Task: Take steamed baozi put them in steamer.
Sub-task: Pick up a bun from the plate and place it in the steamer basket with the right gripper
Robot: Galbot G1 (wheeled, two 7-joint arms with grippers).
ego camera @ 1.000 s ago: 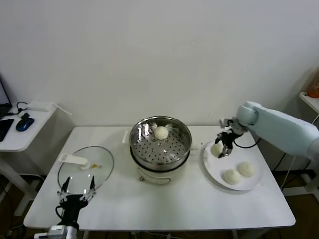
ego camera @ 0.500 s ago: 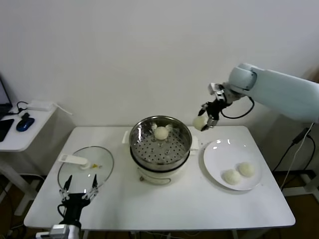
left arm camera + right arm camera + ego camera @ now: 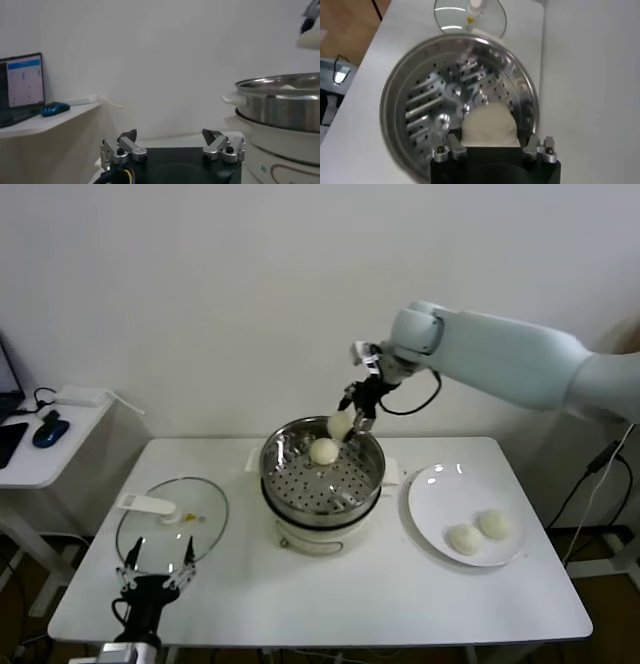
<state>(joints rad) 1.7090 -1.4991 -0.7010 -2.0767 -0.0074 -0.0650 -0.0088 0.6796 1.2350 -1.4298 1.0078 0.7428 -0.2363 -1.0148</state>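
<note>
A baozi hangs clamped in the right gripper above the steamer's back rim; another sits on the tray, two on the plate. Left gripper idles spread beside the lid. No writing legible.

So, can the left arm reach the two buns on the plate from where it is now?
Probably not. The left gripper sits open at the table's near-left edge, by the glass lid. The steamer stands between it and the two buns on the plate at far right.
</note>
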